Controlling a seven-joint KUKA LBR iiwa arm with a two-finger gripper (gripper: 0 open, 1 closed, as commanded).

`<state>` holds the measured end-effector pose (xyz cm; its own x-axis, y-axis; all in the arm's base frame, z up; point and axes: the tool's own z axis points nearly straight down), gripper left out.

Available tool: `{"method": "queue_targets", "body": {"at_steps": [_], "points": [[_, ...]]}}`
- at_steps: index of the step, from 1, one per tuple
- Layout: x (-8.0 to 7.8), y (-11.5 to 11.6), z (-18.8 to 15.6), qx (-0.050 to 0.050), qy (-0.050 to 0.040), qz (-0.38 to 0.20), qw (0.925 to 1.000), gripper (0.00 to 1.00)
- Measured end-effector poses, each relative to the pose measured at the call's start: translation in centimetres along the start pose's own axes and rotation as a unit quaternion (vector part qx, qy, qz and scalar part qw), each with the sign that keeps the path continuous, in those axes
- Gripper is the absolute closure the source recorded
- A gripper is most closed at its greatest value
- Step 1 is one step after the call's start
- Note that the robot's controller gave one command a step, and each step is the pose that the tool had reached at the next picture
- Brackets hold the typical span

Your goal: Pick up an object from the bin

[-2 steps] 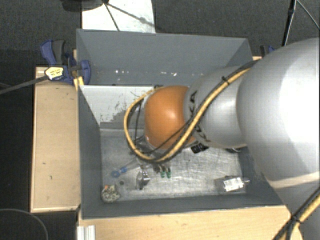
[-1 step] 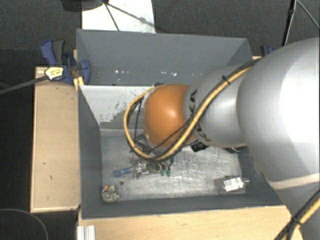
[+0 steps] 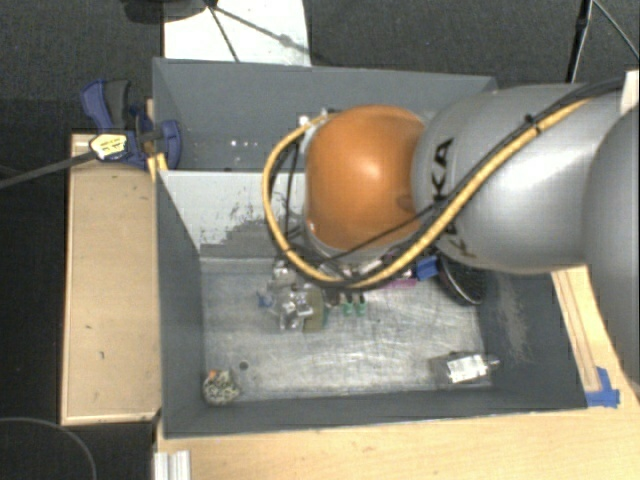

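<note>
My gripper hangs low over the left-middle of the bin floor, just under the arm's orange cover, and I see nothing held in it. A small mottled grey-green ball lies near the bin's front left corner, well in front of the gripper. A small white and grey block-shaped thing lies near the front right. To the right of the gripper, half under the arm, are a blue thing, a thin pink strip and a black round thing.
The arm and its orange cover with looped cables hide the back and middle right of the bin. The bin's tall left and back walls stand close to the gripper.
</note>
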<state>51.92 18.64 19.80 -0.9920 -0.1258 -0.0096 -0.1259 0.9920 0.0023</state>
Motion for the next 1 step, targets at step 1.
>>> {"method": "queue_targets", "body": {"at_steps": [1], "points": [[2.21, -1.9, -5.05, 0.0, 0.0014, -0.156, 0.9877, 1.0]]}}
